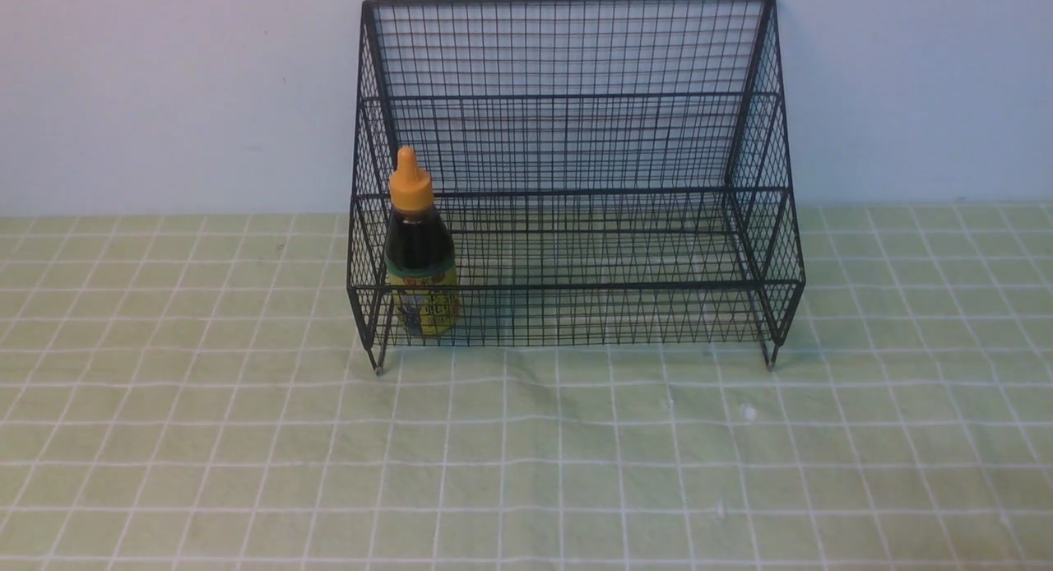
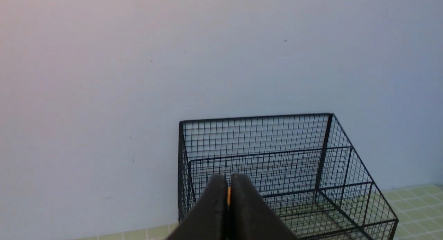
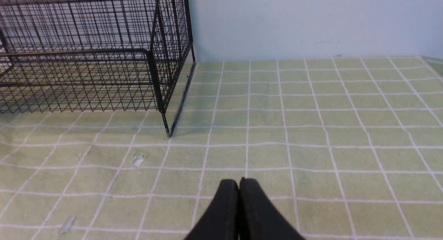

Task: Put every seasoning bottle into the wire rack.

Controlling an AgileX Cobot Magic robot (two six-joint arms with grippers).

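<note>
your left tool (image 2: pixel 228 180) is closed down narrow, its two dark fingers (image 2: pixel 211 209) all but touching, with only a thin slit between them. a sliver of orange-yellow shows through that slit, too small to say what it is. nothing is held in it. beyond it you see the wire rack (image 2: pixel 277 146) against the pale wall (image 2: pixel 104 77). your right tool (image 3: pixel 238 183) is just as narrow, fingers pressed together and holding nothing. it hangs over the green checked table (image 3: pixel 328 129), near the right front foot of the wire rack (image 3: pixel 86 60) but apart from it. a few white flecks (image 3: pixel 137 160) lie on the table between that tool and the rack. in the front view neither arm shows. there the wire rack (image 1: pixel 576 143) stands at the far side of the table (image 1: pixel 526 456) with its tall back against the wall (image 1: pixel 164 85). the seasoning bottle (image 1: pixel 421 250) stands upright inside the lower, near tier, at the far left end, just beside the left side mesh. its orange-yellow cap (image 1: pixel 409 184) rises above the front rail, and its yellow-green label (image 1: pixel 426 304) sits behind the front mesh. the upper tier and the rest of the lower tier hold nothing.
</note>
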